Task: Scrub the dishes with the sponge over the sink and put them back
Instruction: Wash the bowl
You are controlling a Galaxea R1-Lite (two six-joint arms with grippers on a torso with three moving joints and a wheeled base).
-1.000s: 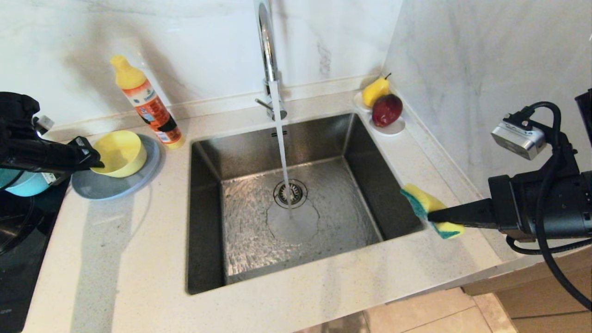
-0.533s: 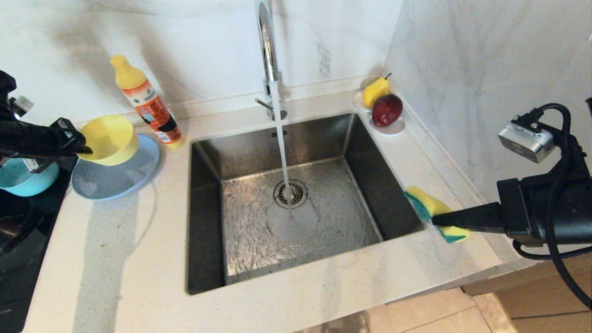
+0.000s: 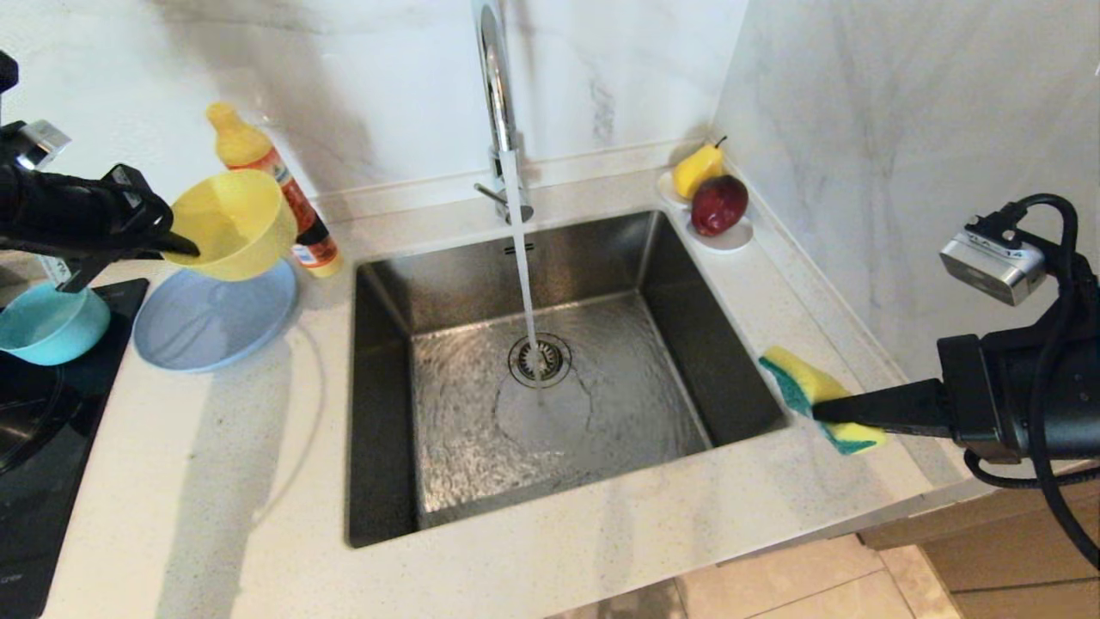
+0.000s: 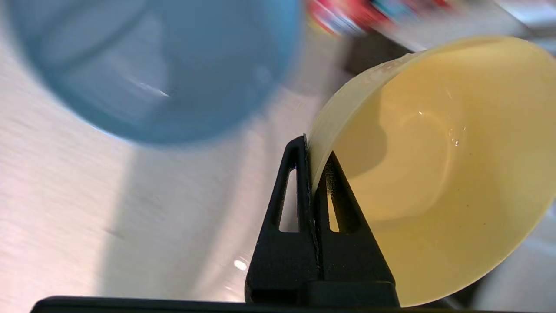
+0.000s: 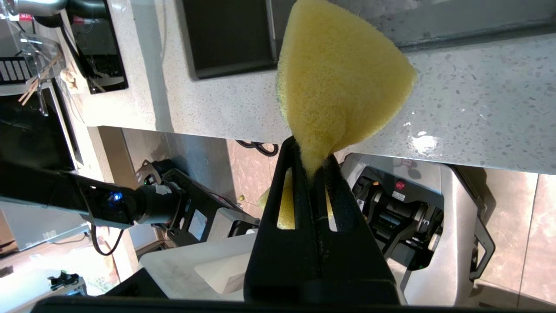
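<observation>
— Well, what had changed on the left side?

— I'd had the left gripper (image 3: 176, 248) clenched on the rim of the pale yellow plastic bowl (image 3: 234, 222), and over that last second the bowl had come up off the wide flat grey-blue plate (image 3: 210, 322). A moment before it sat on the plate; at this point it hung clear above it, tipped so the mouth faced the gripper, partly in front of the orange detergent bottle with the yellow cap (image 3: 258, 159).

— So the wash could start?

— I judged so. The bowl was free but well short of the square stainless steel sink (image 3: 387, 413), so the carry across to the running stream from the tall chrome faucet (image 3: 494, 77) was what remained. (The pinch was on the thin rim only, one finger inside and one outside, so I reckoned a fast swing might twist it.)

— And the sponge?

— The right gripper (image 3: 829, 411) squeezed the yellow rectangular sponge with its green scouring face (image 3: 808, 391), held above the counter at the sink's right edge, barely shifted. The foam was pinched narrow at the jaws and flared out beyond them.

— The other dishes?

— The small teal-blue bowl (image 3: 47, 322) sat at the far left, beside the plate.
</observation>
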